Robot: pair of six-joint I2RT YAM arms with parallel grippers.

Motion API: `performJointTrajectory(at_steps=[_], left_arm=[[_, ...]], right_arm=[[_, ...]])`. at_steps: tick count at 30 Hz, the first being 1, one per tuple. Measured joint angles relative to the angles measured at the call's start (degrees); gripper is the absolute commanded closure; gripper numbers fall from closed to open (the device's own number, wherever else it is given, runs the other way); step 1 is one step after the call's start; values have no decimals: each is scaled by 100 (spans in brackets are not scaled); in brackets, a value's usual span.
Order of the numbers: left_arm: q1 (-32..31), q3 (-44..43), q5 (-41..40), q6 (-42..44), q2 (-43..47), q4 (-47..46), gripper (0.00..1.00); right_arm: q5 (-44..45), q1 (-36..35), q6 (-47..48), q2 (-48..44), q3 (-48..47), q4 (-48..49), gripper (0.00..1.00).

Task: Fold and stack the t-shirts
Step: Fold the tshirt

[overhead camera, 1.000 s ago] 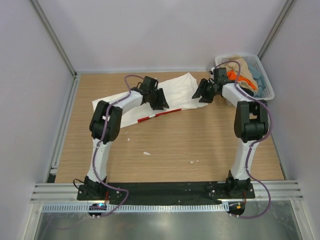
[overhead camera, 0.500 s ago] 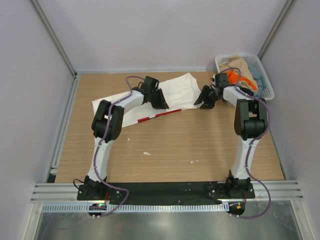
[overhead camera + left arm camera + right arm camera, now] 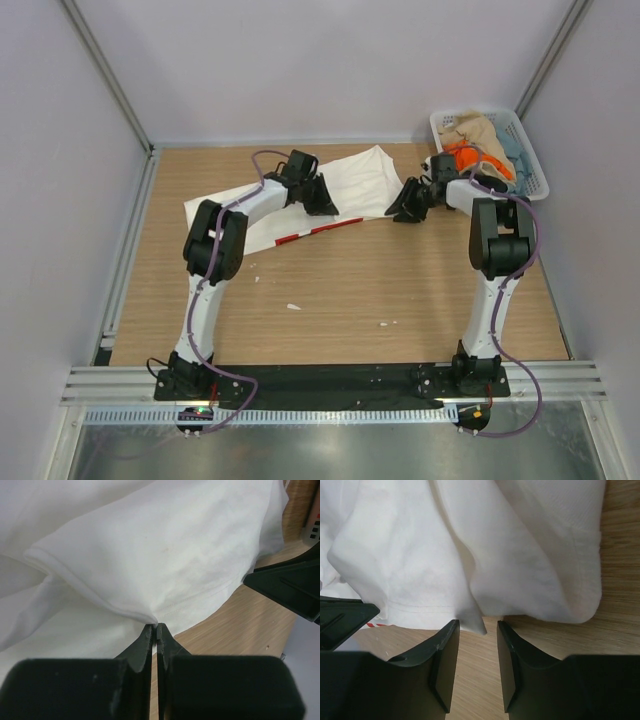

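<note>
White t-shirt (image 3: 165, 555), hem nipped in the closed left gripper (image 3: 154, 630), corner between jaws of the open right gripper (image 3: 476, 624)

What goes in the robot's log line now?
left gripper shut on white t-shirt | right gripper open at its edge

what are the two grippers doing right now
left gripper: shut, pinching the white t-shirt at its edge
right gripper: open, fingers at the same shirt's edge
</note>
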State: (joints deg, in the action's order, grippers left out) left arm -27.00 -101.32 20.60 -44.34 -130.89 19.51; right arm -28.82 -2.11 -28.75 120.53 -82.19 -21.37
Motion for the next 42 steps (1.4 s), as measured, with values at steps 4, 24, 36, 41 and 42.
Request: performJointTrajectory(at_steps=[4,24,36,41,42], left_arm=[[0,-85,7,0,0,2,100],[424,-450,50,-483,-7,-367,100],[804,-1235,413,-1268,-678,-1355,100],[734,-868,595,-1331,-658,-1449,100],[719,-739,623,-1329,-636,-1462,100]], right_arm=[[-118,0,-94,0,66,118,75],[-483,-59,-1091,393,-1482,774,93],[-809,-157,-1845,1812,-2865,1458,93],[-949,-136,-1781,1803,-2955,1292,93],[-966,-125,-1753,1794,-2955,1235,93]])
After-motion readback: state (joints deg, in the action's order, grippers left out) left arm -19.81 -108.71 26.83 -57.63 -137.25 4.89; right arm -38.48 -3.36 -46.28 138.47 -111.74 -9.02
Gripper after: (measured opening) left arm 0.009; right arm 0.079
